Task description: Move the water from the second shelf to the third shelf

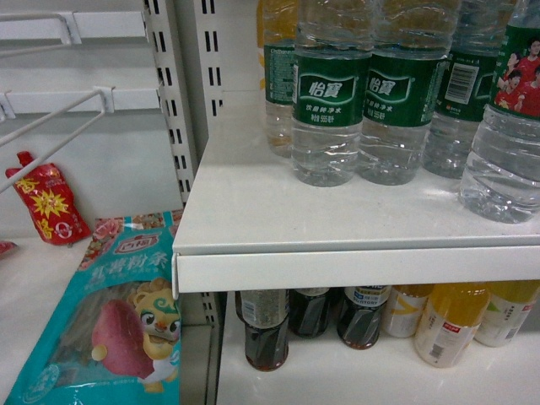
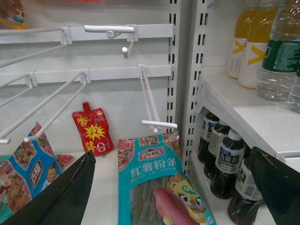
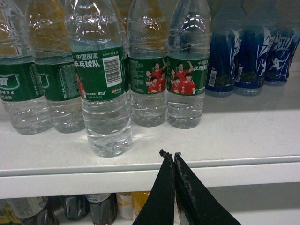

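Note:
Several clear ribbed water bottles with green labels stand in a row on a white shelf (image 1: 337,253). One water bottle (image 3: 104,93) stands forward of the others, close to the shelf's (image 3: 243,136) front edge. My right gripper (image 3: 170,155) is shut on nothing, its tips level with that edge, just right of and in front of the forward bottle. Some labels show red-shirted athletes (image 3: 186,79). My left gripper (image 2: 173,154) is open and empty, low in front of the neighbouring bay, over a teal noodle packet (image 2: 157,183). The head view shows no gripper.
Dark tea bottles (image 1: 267,333) and yellow drink bottles (image 1: 451,325) fill the shelf below. Blue bottles (image 3: 255,51) stand right of the water. Yellow bottles (image 2: 248,42) sit behind it. Left bay: wire hooks (image 2: 152,101), a red pouch (image 2: 93,131) and snack packets (image 2: 28,173).

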Robot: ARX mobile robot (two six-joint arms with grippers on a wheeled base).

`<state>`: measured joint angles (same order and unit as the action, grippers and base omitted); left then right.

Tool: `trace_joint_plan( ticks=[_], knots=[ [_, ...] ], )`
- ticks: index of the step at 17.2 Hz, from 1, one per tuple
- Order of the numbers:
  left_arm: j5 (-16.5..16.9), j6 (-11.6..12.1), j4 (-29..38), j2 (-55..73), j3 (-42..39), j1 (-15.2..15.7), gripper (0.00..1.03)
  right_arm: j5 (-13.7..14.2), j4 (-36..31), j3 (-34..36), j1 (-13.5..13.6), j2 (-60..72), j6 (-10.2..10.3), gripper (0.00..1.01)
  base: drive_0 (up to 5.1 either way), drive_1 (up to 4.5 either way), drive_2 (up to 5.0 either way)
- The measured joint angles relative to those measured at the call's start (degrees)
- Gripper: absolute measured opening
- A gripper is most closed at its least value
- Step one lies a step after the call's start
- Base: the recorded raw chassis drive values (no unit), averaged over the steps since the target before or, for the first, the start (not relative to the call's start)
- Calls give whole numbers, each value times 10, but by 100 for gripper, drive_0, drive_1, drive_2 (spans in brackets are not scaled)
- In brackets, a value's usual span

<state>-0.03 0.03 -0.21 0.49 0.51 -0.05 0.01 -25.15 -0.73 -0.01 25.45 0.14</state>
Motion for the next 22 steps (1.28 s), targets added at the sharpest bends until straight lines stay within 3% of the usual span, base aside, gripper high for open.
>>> trace_joint_plan(
  ticks=[2,15,18,22],
  knots=[
    [0,0,0,0,0,0,98,0,41,0,0,-42,0,2,0,0,0],
    [0,0,0,0,0,0,98,0,155,0,0,-159,0,2,0,0,0],
    [0,0,0,0,0,0,98,-1,250,0,0,-221,0,2,0,0,0],
    [1,0,0,0,0,0,98,0,242,0,0,-252,0,2,0,0,0]
  ],
)
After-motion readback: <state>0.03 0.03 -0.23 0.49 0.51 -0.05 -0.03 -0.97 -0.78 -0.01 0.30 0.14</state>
